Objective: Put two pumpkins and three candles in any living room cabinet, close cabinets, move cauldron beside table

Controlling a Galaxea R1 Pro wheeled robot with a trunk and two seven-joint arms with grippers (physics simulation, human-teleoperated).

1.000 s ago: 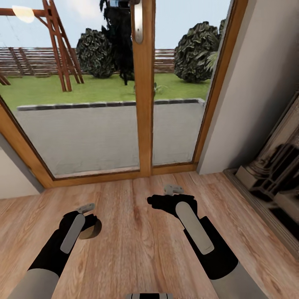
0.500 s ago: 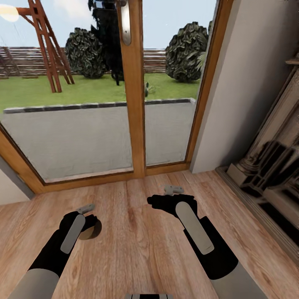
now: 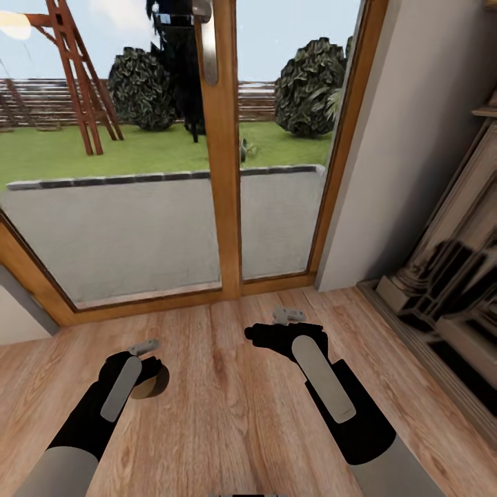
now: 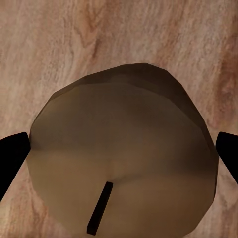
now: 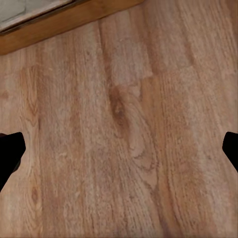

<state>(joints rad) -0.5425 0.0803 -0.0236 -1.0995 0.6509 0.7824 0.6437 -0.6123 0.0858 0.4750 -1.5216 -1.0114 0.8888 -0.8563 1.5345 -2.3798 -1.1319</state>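
A: What blocks the way ahead?

B: The glass door (image 3: 138, 207) with its wooden frame (image 3: 226, 207) stands just ahead, closing the front. To the right is a pale wall (image 3: 407, 159), then a stone fireplace surround (image 3: 449, 276) along the floor.

A: And where is free room?

B: The wood floor (image 3: 228, 400) between and around both arms is open. Under the right gripper (image 5: 119, 148) lie only bare planks, fingertips wide apart. The left gripper (image 4: 119, 163) has a brown candle (image 4: 124, 158) between its fingers, so nothing passes there.
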